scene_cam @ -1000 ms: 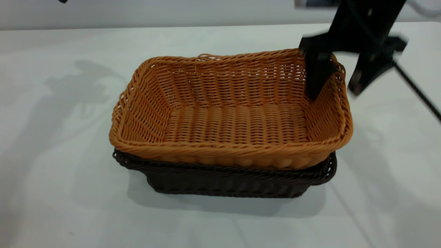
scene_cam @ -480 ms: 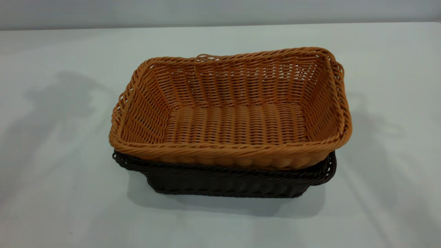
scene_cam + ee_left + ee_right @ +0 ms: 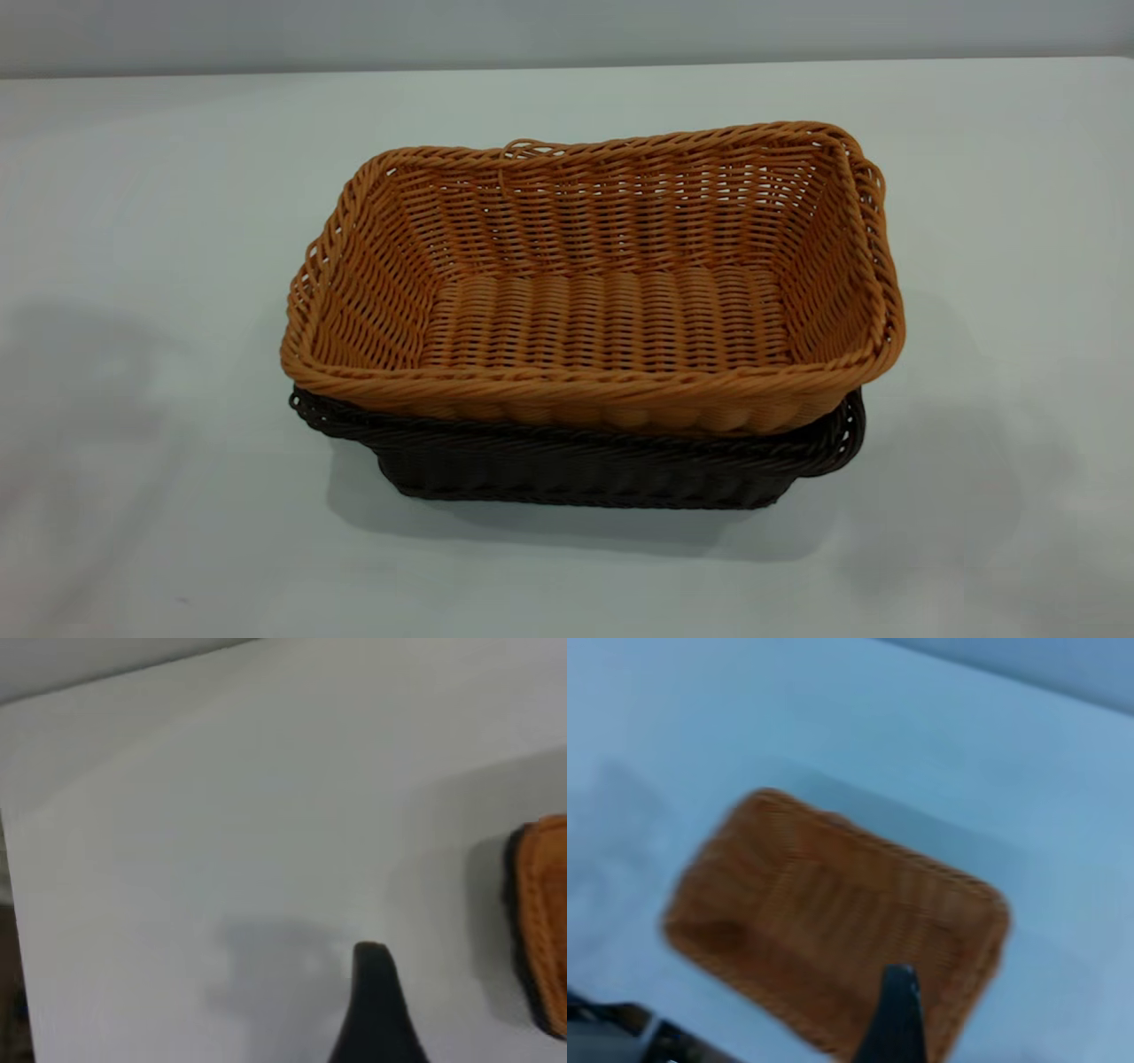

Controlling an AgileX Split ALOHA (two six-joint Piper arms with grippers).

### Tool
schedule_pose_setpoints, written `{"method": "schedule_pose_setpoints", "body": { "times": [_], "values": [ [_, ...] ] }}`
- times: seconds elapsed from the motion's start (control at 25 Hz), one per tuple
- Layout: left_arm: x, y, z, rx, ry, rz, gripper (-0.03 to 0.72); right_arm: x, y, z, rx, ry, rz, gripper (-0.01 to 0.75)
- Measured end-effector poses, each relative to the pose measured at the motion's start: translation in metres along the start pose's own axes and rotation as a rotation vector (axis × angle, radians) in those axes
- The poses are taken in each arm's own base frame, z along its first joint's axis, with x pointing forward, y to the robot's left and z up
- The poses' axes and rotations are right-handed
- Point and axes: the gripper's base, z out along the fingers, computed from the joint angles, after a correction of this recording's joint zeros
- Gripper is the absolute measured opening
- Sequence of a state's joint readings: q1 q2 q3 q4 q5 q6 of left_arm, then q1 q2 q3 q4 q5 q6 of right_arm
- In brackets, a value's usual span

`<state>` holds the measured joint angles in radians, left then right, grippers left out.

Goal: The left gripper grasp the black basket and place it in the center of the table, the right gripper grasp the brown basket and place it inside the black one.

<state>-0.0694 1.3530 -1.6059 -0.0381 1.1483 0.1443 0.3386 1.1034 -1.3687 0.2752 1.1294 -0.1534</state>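
Note:
The brown basket [image 3: 602,310] sits nested inside the black basket [image 3: 576,470] at the middle of the table [image 3: 142,354]. Only the black basket's rim and lower wall show beneath it. Neither gripper appears in the exterior view. In the left wrist view my left gripper [image 3: 438,997] hovers over bare table, apart from the baskets' end [image 3: 542,912]; one dark finger [image 3: 374,992] shows, with nothing against it. In the right wrist view my right gripper [image 3: 966,1014] is high above the brown basket [image 3: 833,921]; one finger [image 3: 897,1014] shows, free and empty.
The pale table stretches wide on all sides of the baskets. Its far edge meets a grey wall [image 3: 567,31]. Faint arm shadows lie on the table left and right of the baskets.
One second ago my right gripper stood open astride the brown basket's right wall. It has since lifted out of the exterior view. The baskets have not moved.

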Motion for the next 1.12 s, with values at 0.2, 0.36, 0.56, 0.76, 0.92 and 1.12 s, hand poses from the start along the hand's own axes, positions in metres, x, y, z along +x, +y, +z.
{"method": "schedule_pose_setpoints", "body": {
  "times": [0.2,0.36,0.56,0.76,0.92,1.12],
  "values": [
    [0.020,-0.004,-0.055,-0.014,-0.124,-0.036,0.475,0.047,0.013,-0.034,-0.034,-0.052,-0.027,0.592],
    [0.048,-0.009,-0.086,-0.020,-0.195,-0.038,0.475,0.084,0.019,-0.048,-0.037,-0.066,-0.033,0.592],
    [0.101,-0.017,-0.106,-0.024,-0.233,-0.037,0.475,0.129,0.024,-0.062,-0.041,-0.100,-0.030,0.592],
    [0.164,-0.025,-0.097,-0.021,-0.211,-0.037,0.475,0.175,0.027,-0.066,-0.042,-0.130,-0.041,0.592],
    [0.211,-0.031,-0.078,-0.016,-0.176,-0.038,0.475,0.206,0.025,-0.058,-0.028,-0.135,-0.051,0.592],
    [0.257,-0.037,-0.053,-0.014,-0.155,-0.039,0.475,0.237,0.019,-0.040,-0.005,-0.109,-0.060,0.592]
  ]
}}
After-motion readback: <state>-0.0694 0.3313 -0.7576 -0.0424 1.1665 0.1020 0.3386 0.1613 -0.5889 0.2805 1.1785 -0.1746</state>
